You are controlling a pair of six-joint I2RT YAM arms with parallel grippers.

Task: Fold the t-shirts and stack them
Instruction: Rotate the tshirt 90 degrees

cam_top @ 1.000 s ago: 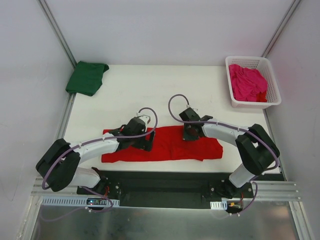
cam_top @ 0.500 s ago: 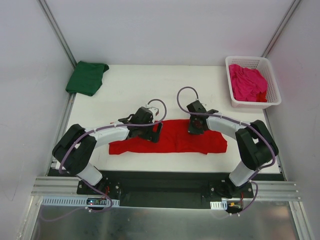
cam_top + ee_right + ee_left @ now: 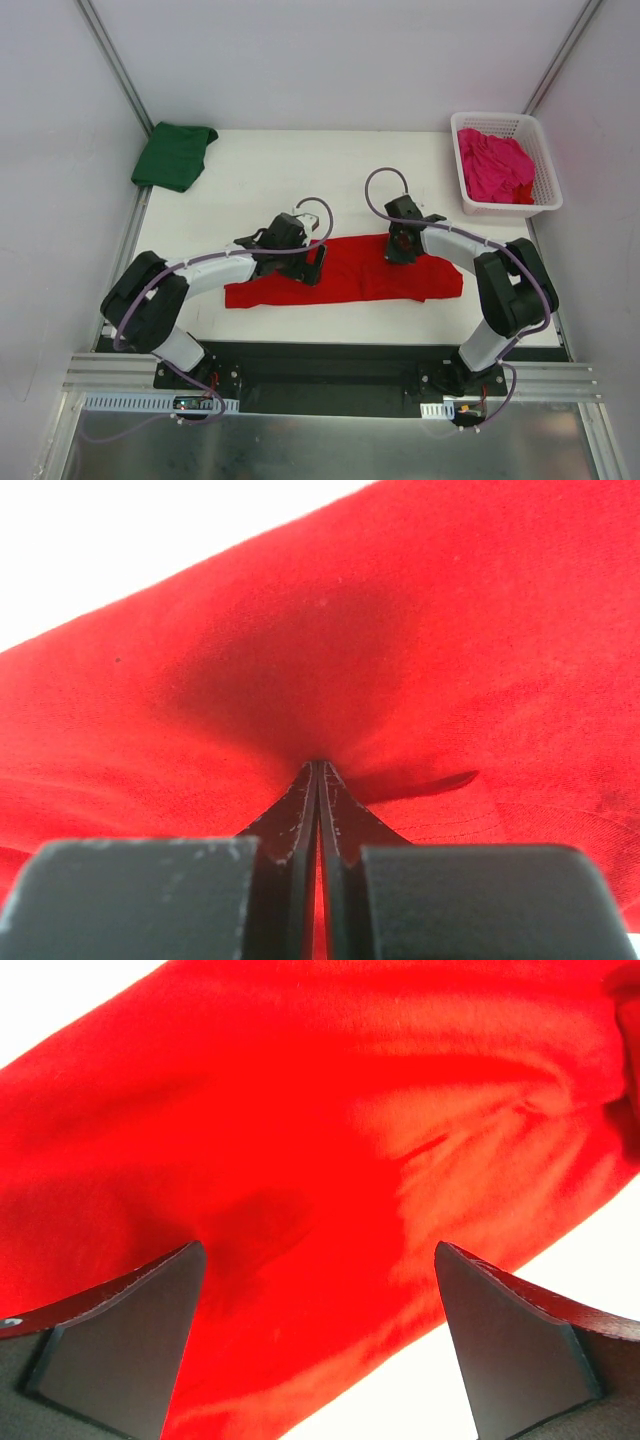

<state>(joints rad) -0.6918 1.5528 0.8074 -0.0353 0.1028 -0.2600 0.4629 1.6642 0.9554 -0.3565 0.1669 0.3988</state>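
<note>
The red t-shirt point(image 3: 345, 278) lay as a long folded band across the near part of the white table point(image 3: 300, 180), between the two arms. The left gripper point(image 3: 315, 1250) hung released just above the cloth near the band's middle, its fingers point(image 3: 130, 1340) spread wide with only red fabric beneath. The right gripper point(image 3: 318, 768) was clenched midway across the band's width toward the right end, its tips pinching a puckered bit of the shirt. The dark green t-shirt point(image 3: 175, 155) sat folded at the far left corner. The magenta t-shirt point(image 3: 495, 165) lay crumpled in the white lattice basket point(image 3: 545, 195) at the far right
</note>
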